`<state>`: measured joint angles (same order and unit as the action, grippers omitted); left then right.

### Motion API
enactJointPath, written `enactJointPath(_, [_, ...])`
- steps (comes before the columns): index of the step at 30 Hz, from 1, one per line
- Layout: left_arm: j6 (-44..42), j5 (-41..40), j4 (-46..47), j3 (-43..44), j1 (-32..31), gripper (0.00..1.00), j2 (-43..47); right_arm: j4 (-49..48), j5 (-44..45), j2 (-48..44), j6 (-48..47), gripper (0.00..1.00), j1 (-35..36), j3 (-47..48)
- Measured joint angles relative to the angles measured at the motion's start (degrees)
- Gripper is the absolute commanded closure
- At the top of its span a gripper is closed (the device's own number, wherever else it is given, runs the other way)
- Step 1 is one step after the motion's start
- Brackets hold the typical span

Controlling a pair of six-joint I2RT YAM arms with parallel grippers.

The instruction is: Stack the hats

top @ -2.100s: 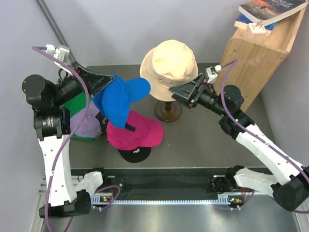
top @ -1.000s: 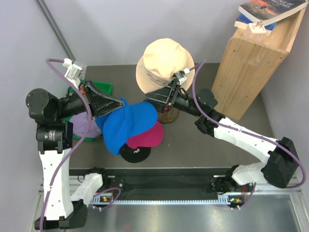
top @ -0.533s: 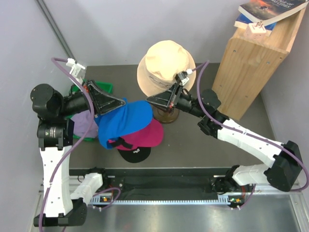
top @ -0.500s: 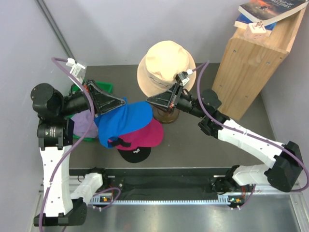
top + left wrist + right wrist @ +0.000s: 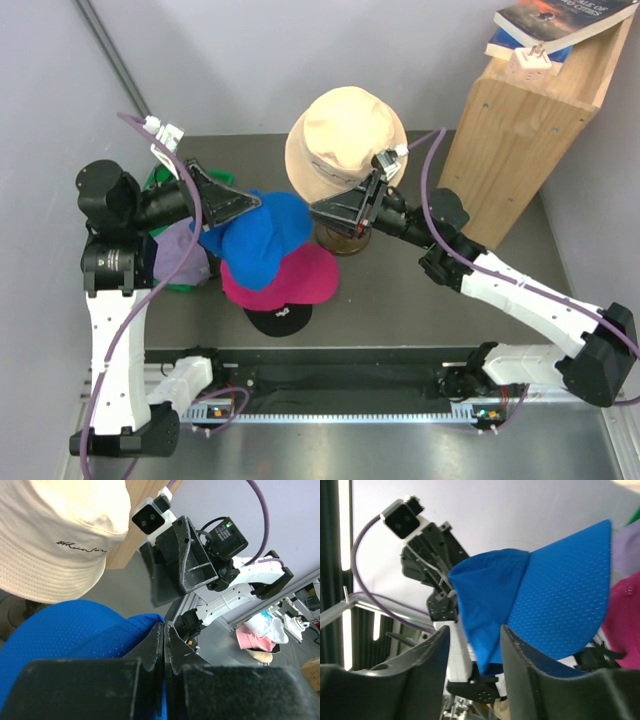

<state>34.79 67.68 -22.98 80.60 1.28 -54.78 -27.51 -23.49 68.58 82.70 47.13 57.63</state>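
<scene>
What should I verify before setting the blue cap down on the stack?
1. Left end effector shut on blue cap: ok.
2. Right end effector open: ok.
3. Blue cap centred over magenta cap: not ok, it sits off toward the left arm.
4. Magenta cap resting on black cap: ok.
5. Blue cap clear of beige hat: cannot tell.

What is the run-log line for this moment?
left pincer: shut on blue cap | right pincer: open beside it | blue cap: over magenta cap | magenta cap: on black cap
</scene>
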Motion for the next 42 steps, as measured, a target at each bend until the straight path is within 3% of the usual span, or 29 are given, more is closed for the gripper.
enactJointPath(5, [1.3,0.6,0.8,0.8,0.0,1.0,0.0,2.3,2.3,-1.4,-0.7,0.29,0.0,-1.9])
enactJointPath(8, [2.8,1.6,2.0,0.9,0.0,1.0,0.2,4.2,4.3,-3.4,-1.7,0.25,0.0,-3.1])
enactJointPath(19, [8.0,3.5,7.6,0.9,0.0,1.0,0.8,6.2,6.9,-6.2,-2.0,0.21,0.0,-6.3])
enactJointPath(29, [11.4,3.8,11.3,0.8,-0.2,1.0,0.8,2.8,6.9,-2.5,0.2,0.18,1.2,-6.1])
enactJointPath(34, [13.2,4.6,13.3,0.0,-0.6,1.0,1.0,0.6,6.9,1.4,1.2,0.2,3.0,-4.7])
enactJointPath(37, [13.8,5.2,13.6,-1.2,-0.9,1.0,1.6,-1.2,6.9,2.6,1.6,0.28,3.7,-3.6])
enactJointPath(42, [14.0,5.6,13.4,-3.0,-1.6,1.0,2.4,-5.4,7.0,3.3,3.1,0.51,4.5,-2.6])
